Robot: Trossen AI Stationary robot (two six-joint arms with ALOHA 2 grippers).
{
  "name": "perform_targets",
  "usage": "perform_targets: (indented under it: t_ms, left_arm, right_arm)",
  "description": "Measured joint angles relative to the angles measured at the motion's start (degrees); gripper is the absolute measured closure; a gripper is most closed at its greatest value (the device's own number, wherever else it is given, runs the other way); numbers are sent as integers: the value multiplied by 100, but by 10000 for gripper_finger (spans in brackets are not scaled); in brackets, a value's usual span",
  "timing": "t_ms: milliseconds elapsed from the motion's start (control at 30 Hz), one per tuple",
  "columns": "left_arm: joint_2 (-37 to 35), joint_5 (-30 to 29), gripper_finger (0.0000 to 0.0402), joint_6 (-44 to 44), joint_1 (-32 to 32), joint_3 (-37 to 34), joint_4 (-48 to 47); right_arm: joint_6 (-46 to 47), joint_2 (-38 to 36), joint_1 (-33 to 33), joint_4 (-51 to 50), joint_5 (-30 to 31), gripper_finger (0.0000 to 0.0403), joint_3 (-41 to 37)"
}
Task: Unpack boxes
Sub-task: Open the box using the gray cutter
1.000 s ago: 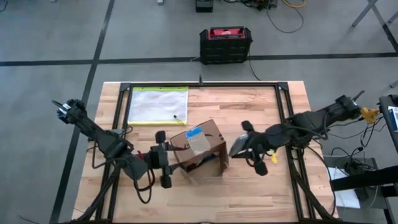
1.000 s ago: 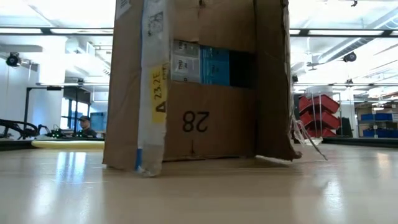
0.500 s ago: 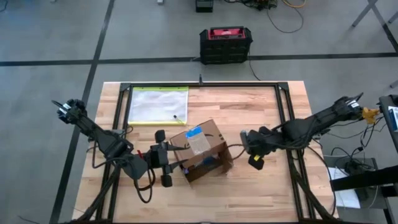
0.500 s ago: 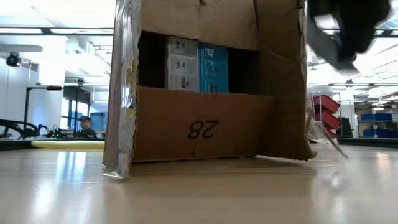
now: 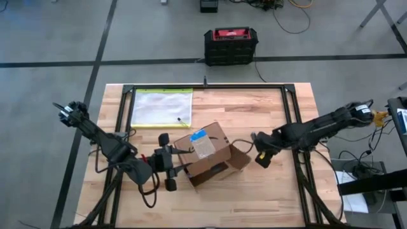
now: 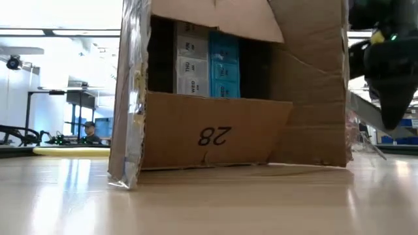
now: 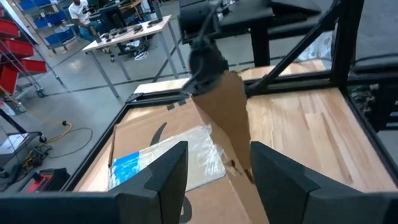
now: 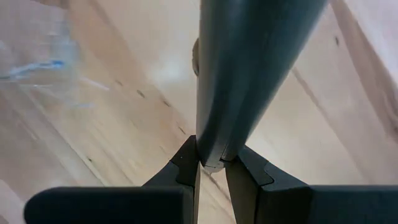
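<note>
The brown cardboard box (image 5: 206, 152) lies on its side mid-table. Its open end (image 6: 215, 72) faces the near edge and shows blue and white packs inside. One flap (image 5: 240, 160) is spread toward the table's right. My left gripper (image 5: 170, 164) is at the box's left end, part open around the cardboard. My right gripper (image 5: 259, 154) hangs just right of the spread flap, pointing down, shut on a dark grey flat tool (image 8: 249, 68). In the low view it shows at the right edge (image 6: 385, 72). My left gripper has the box's upper edge at its left end (image 7: 219, 193) between its two fingers (image 7: 163, 180). It comes nearly level from the table's left, tipped slightly down. The box rests on the table. My right gripper pinches the tool's end (image 8: 211, 158) between its fingers, from above. The tool runs from the fingertips back up toward the wrist camera, clear of the box.
A clear yellow-edged pouch (image 5: 162, 107) lies at the far left of the table. A scrap of clear plastic (image 8: 37, 56) lies on the wood beside the box. Black frame rails (image 5: 289, 114) run along the table's sides. A black and red case (image 5: 230, 46) stands on the floor beyond.
My right gripper has come down beside the box's right side and tipped from nearly level to pointing down, still shut on the tool. The box's right-hand flap has swung outward toward the table's right, and the box has turned slightly on the table.
</note>
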Motion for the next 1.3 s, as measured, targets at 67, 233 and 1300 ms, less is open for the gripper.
perform_targets:
  t_ms: [67,233,1300]
  left_arm:
    - [18,0,243,-21,24,-7,-57]
    - [20,-1,243,-250,27,-12,-260]
    - [44,0,244,-536,36,272,-411]
  right_arm:
    - [-183,-55,-348,-44,-216,368,-115]
    - [-351,-456,-732,-40,-366,368,-186]
    - [-1243,-101,-3257,-746,-948,313,-920]
